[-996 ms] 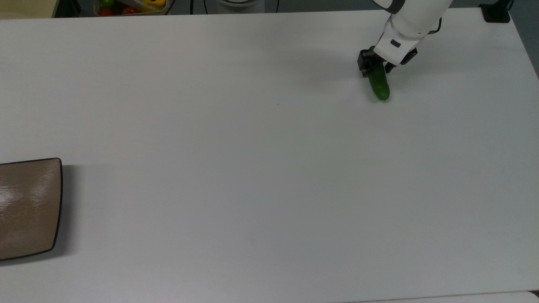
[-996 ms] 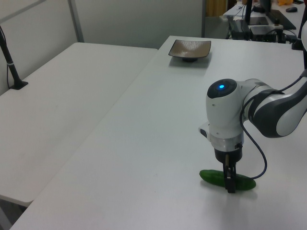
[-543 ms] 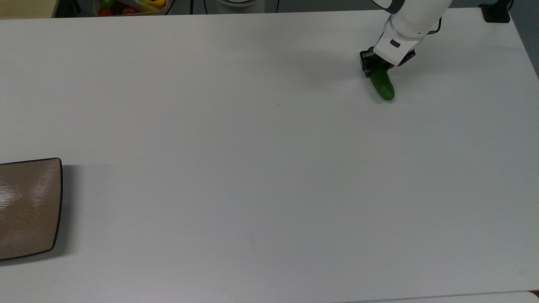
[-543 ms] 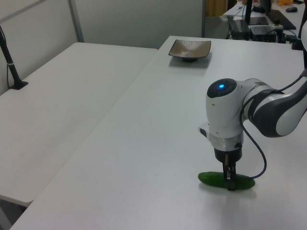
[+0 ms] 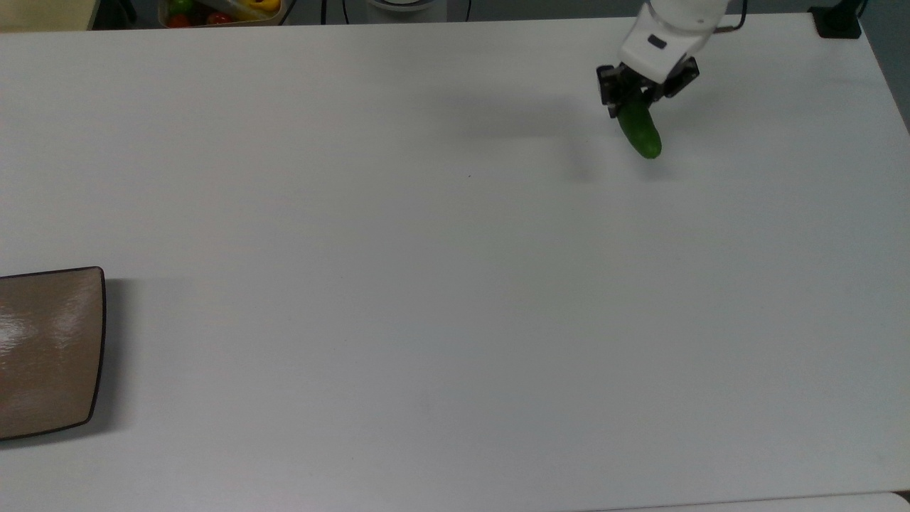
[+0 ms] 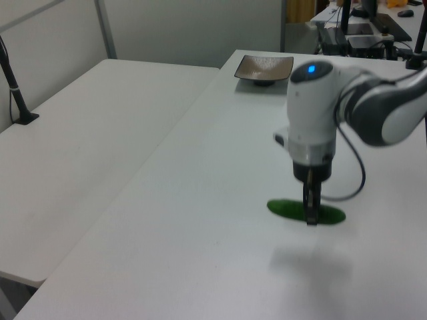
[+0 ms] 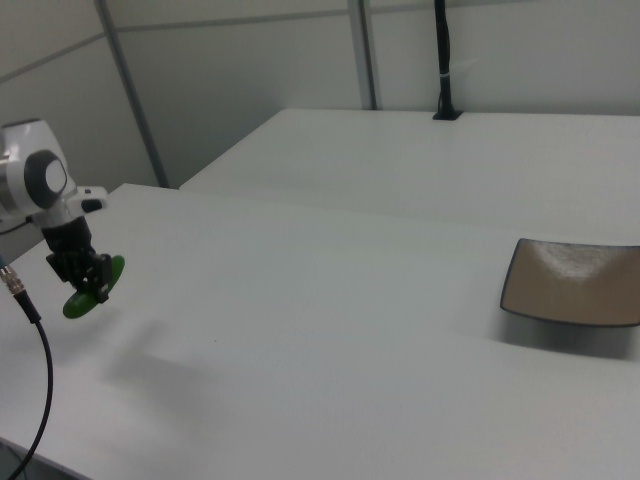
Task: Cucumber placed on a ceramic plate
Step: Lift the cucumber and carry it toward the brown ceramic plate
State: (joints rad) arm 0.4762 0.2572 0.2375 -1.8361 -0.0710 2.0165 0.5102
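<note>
Currently the white table [image 5: 426, 284] is spanned almost end to end by the gap that matters: the ceramic plate [image 5: 46, 352] is seen at the top view's left edge, slightly nearer, while the gripper [image 5: 635, 98] is held at the top view's far right. The cucumber [image 5: 640, 131] is clamped between the closed fingers and carried clear of the surface, a detached shadow being noted below it in the left view. Its long axis is roughly level, near crosswise to the leftward travel judged necessary.
</note>
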